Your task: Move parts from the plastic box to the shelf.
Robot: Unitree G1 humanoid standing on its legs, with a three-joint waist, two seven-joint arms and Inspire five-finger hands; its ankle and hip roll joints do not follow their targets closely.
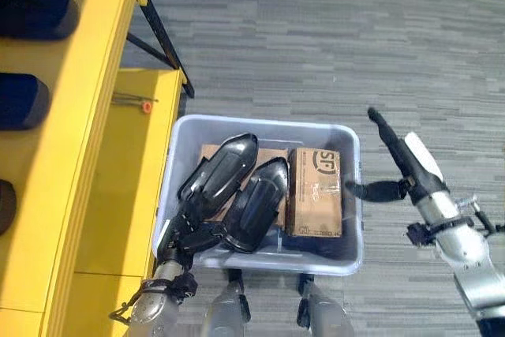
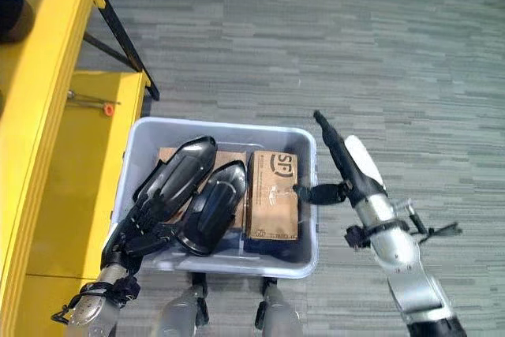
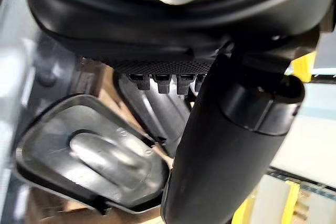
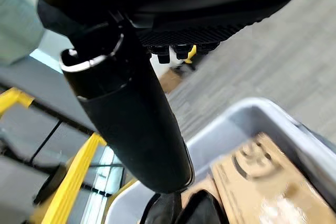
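Parts (image 1: 219, 173) lie black in the grey plastic box (image 1: 347, 254) at lower centre, beside a cardboard carton (image 1: 316, 192). Left hand (image 1: 189, 236) hovers open over the leftmost part; lift it straight up before swinging to the yellow shelf (image 1: 71, 116). Right hand (image 1: 406, 165) hovers straight-fingered, empty.

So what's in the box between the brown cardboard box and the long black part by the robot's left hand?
Another black part, the shorter one, lies there inside the plastic box, beside the cardboard box and the long black part. Both eye views show it.
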